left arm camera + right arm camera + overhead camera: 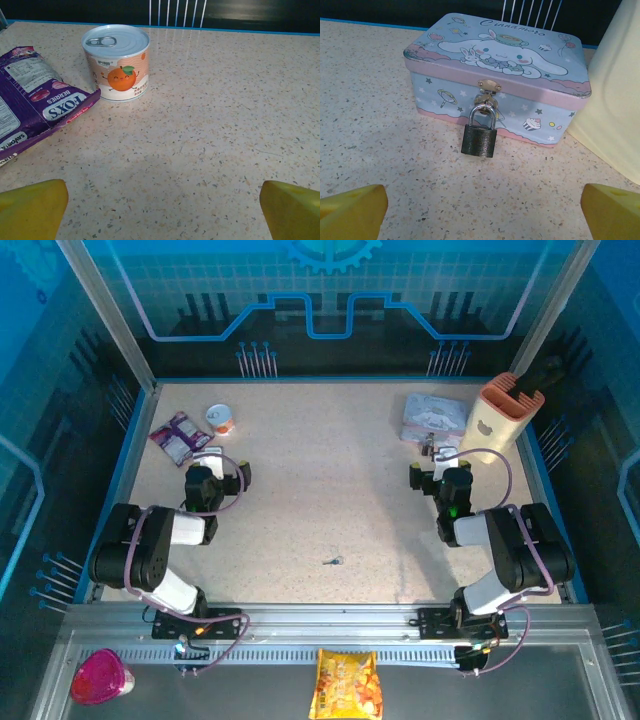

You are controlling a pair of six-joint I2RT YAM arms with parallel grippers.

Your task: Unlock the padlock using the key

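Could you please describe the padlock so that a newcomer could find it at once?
At the table's far right, a pale blue cartoon tin box stands beside a tall peach container. The padlock hangs from the clasp on the box's front wall. It is small, dark and metal, unlike the pastel box.

One each of padlock (479, 142), key (332, 561), tin box (520, 75), can (117, 65), purple packet (35, 105), yellow bag (346, 685), peach holder (500, 420).

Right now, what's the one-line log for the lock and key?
small dark metal padlock hanging on pastel tin box; slim dark key on table; left tool open; right tool open
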